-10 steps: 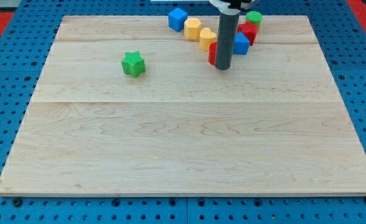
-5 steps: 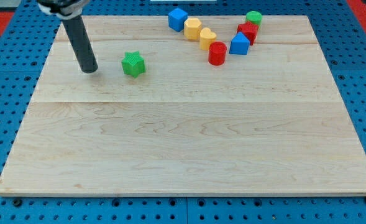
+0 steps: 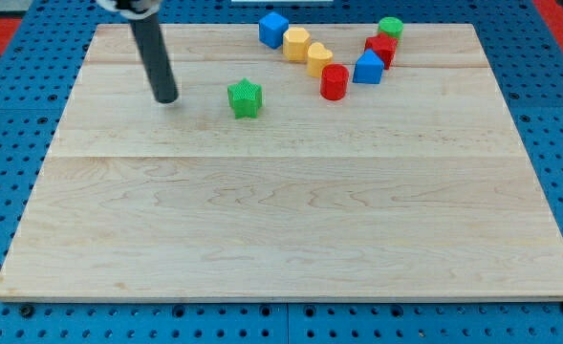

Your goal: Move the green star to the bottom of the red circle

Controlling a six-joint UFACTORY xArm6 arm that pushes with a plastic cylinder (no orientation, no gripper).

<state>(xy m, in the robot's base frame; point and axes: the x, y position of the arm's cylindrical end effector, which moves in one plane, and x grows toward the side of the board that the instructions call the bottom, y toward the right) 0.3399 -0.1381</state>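
Note:
The green star (image 3: 246, 98) lies on the wooden board (image 3: 281, 220) in its upper middle part. The red circle (image 3: 334, 82), a short red cylinder, stands to the star's right and slightly higher in the view. My tip (image 3: 166, 98) rests on the board to the left of the green star, with a clear gap between them. The rod rises from the tip toward the view's top left.
Near the board's top edge sit a blue cube (image 3: 273, 29), two yellow blocks (image 3: 296, 44) (image 3: 319, 59), a blue block (image 3: 368, 68), a red block (image 3: 381, 47) and a green cylinder (image 3: 390, 27). Blue pegboard surrounds the board.
The rod swept from the red circle to the board's left, then moved right. The green star has slid right, closer to the red circle; the tip now stands apart from it.

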